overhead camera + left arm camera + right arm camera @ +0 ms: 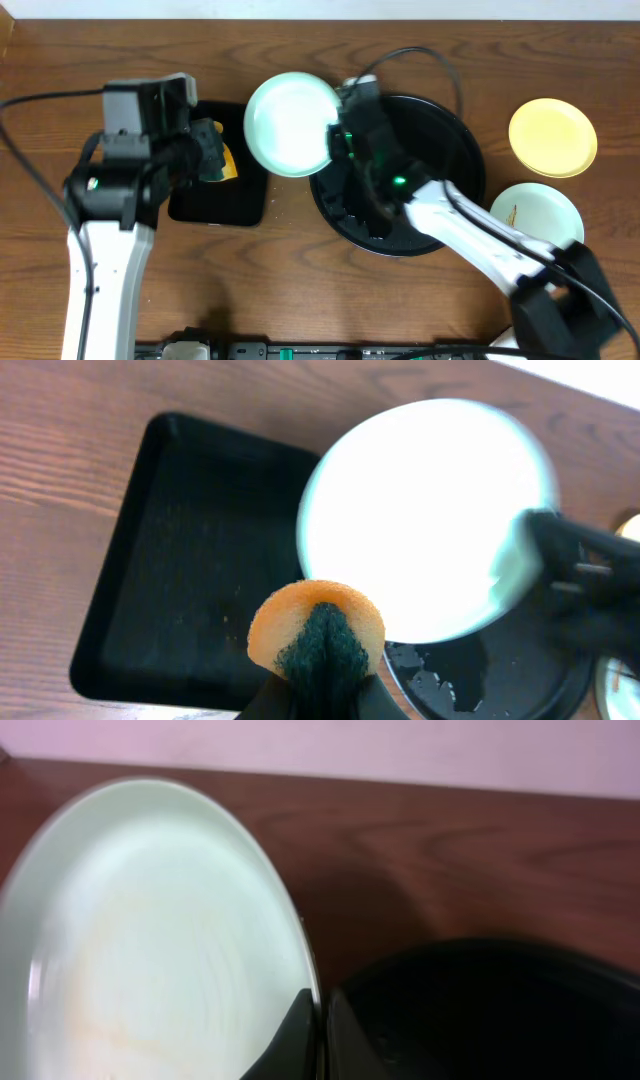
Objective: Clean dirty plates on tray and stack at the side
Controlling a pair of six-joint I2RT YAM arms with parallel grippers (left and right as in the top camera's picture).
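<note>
Left jaws closed on sponge (316, 628) above small tray (220, 205). Right jaws pinch mint plate (290, 125) by its rim, over left rim of round tray (455, 130). Yellow plate (552, 137) and smeared plate (535, 215) on surface, right.

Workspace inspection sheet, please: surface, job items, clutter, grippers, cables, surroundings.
Surface: wooden table, brown grain.
Job's things: round black tray; mint plate held at the tray's left rim; yellow plate and smeared mint plate side by side on the table to its right.
Clutter: rectangular black tray; sponge, orange and dark green.
Grippers: left gripper shut on the sponge above the rectangular black tray; right gripper shut on the mint plate's edge.
Cables: black cable at far left; second cable arching behind the round black tray.
Surroundings: pale wall behind the table.
</note>
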